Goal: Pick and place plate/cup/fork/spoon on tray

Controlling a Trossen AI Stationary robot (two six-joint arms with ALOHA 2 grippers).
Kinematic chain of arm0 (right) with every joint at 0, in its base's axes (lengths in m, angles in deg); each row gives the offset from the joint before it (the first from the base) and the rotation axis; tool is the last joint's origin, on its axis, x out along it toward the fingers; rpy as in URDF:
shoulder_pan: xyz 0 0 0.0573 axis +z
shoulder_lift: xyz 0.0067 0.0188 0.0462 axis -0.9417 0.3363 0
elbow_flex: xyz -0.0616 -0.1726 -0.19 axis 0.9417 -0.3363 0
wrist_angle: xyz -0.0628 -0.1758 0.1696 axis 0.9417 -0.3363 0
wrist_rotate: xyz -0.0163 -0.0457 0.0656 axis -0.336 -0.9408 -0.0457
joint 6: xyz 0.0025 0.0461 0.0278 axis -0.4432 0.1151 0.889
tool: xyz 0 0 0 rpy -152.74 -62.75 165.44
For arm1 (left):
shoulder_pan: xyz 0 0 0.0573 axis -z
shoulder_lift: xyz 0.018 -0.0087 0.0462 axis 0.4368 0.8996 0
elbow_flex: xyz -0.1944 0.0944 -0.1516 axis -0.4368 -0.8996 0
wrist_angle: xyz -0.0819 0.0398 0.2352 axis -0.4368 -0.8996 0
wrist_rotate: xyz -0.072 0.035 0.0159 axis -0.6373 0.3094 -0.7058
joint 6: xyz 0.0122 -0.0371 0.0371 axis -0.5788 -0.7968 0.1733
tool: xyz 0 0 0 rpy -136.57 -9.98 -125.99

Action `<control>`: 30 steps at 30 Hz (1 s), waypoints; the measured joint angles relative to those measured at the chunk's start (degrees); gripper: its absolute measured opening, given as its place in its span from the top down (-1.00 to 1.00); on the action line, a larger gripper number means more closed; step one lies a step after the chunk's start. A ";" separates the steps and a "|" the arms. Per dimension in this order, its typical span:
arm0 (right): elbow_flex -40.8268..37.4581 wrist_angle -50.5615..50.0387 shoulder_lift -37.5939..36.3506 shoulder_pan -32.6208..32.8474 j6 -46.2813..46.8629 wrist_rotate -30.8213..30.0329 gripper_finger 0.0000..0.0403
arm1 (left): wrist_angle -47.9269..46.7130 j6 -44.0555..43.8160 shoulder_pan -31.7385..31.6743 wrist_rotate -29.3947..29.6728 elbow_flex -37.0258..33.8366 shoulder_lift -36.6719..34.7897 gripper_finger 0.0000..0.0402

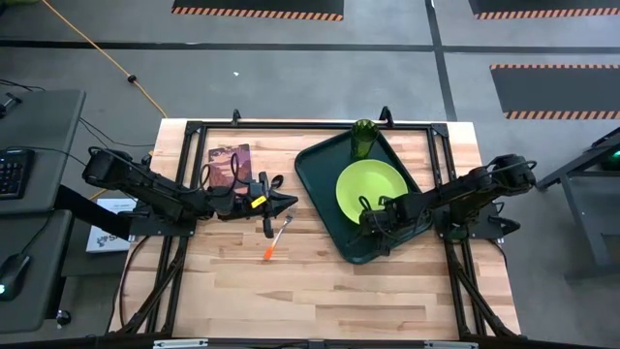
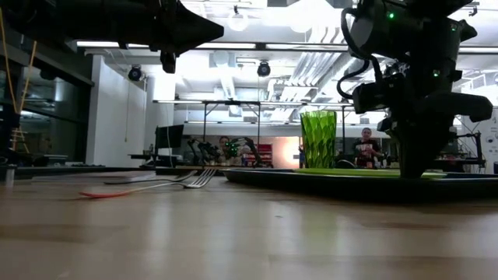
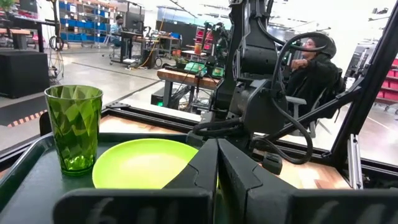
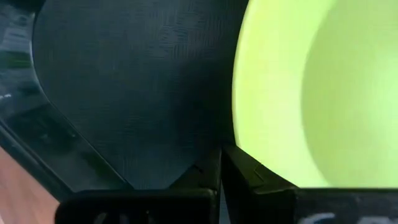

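My left gripper (image 1: 288, 203) hovers pressed shut just above the fork (image 1: 275, 238), whose long axis runs tines-away, handle toward me, left of the tray (image 1: 325, 184), while my right gripper (image 1: 369, 221), also shut, rests over the tray.

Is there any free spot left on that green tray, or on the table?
The tray is crowded: plate, cup, and right gripper at its near end. Bare wood lies nearer than the fork. Left gripper hovers above the fork.
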 joint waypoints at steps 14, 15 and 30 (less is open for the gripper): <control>0.00 0.40 -0.02 -4.08 -3.72 -1.85 1.00 | 0.00 0.00 0.00 -0.01 0.00 0.00 0.99; 0.00 0.46 -0.02 -4.21 -4.24 -1.84 1.00 | 0.00 0.02 0.00 -0.01 0.00 0.00 0.99; 0.02 5.73 -6.87 -0.38 -4.71 3.15 1.00 | -2.40 -1.39 0.02 -2.03 0.02 0.02 0.99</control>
